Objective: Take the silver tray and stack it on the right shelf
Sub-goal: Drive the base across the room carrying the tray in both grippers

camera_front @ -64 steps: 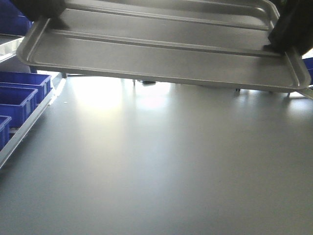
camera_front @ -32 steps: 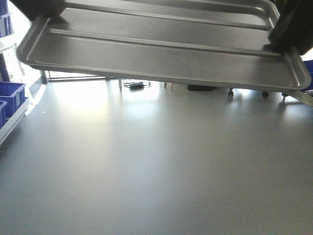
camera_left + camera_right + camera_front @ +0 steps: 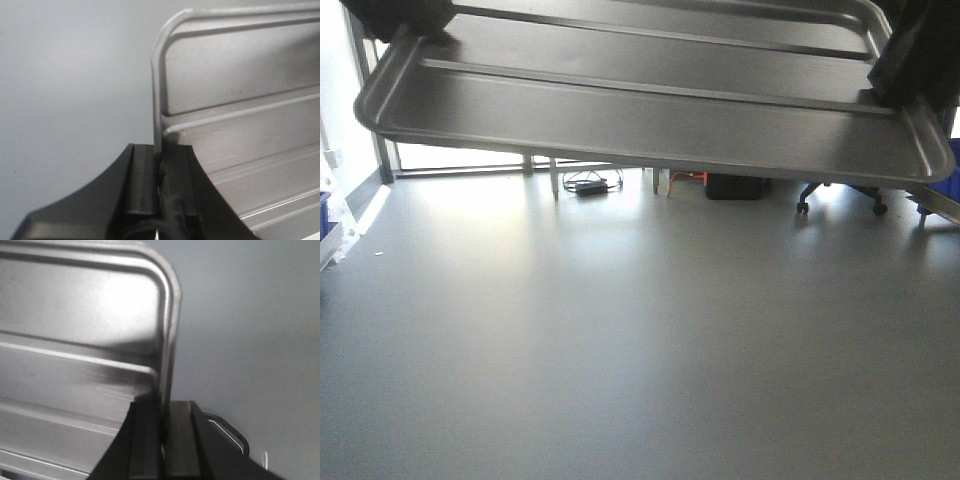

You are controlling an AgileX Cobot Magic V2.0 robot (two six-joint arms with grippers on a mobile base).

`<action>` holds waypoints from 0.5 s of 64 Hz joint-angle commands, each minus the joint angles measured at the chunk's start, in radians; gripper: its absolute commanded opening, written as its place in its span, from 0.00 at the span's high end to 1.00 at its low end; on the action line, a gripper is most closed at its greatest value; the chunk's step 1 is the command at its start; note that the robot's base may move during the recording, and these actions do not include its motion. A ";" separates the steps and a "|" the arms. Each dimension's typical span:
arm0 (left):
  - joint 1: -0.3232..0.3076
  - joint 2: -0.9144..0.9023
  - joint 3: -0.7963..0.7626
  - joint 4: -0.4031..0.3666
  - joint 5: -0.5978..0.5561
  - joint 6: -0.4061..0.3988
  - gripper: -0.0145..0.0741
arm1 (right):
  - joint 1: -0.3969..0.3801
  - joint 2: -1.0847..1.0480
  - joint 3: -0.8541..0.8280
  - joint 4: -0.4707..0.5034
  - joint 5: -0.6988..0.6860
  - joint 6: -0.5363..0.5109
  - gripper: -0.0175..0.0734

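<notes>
Steel rim, close up: the left claw (image 3: 160, 161) pinches the short left edge of the silver tray (image 3: 240, 95), with one finger inside the rim and one outside. The right claw (image 3: 162, 412) pinches the opposite short edge in the same manner, and neither claw is spread.

The tray hangs in the air between the two arms, high in the front view and clear of the grey floor (image 3: 640, 360) beneath it. Its long axis runs left to right across the robot, with the two embossed ridges parallel to that axis. Its open face is turned up toward the camera (in the front view the right end sits slightly lower than the left).

Beyond the tray lie a coil of cables (image 3: 588, 184), a black box (image 3: 735, 186) and the base of an office chair (image 3: 840, 195) under a bright window. The right shelf cannot be identified with certainty in these views.

Risk, as a judgement: each grip is a thin edge pinch, so uneven motion of the two arms could twist the rim out of one claw and drop the tray. A long tray carried crosswise could also strike the shelf frame on approach.
</notes>
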 commanded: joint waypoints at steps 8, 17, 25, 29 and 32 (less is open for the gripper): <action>0.004 -0.031 -0.028 0.087 0.034 0.010 0.94 | -0.008 -0.025 -0.028 -0.089 -0.008 -0.012 0.75; 0.004 -0.031 -0.028 0.087 0.034 0.010 0.94 | -0.008 -0.025 -0.028 -0.089 -0.008 -0.012 0.75; 0.004 -0.031 -0.028 0.087 0.034 0.010 0.94 | -0.008 -0.025 -0.028 -0.089 -0.008 -0.012 0.75; 0.004 -0.031 -0.028 0.087 0.034 0.010 0.94 | -0.008 -0.025 -0.028 -0.089 -0.008 -0.012 0.75; 0.004 -0.031 -0.028 0.082 0.036 0.010 0.94 | -0.008 -0.025 -0.028 -0.089 -0.008 -0.012 0.75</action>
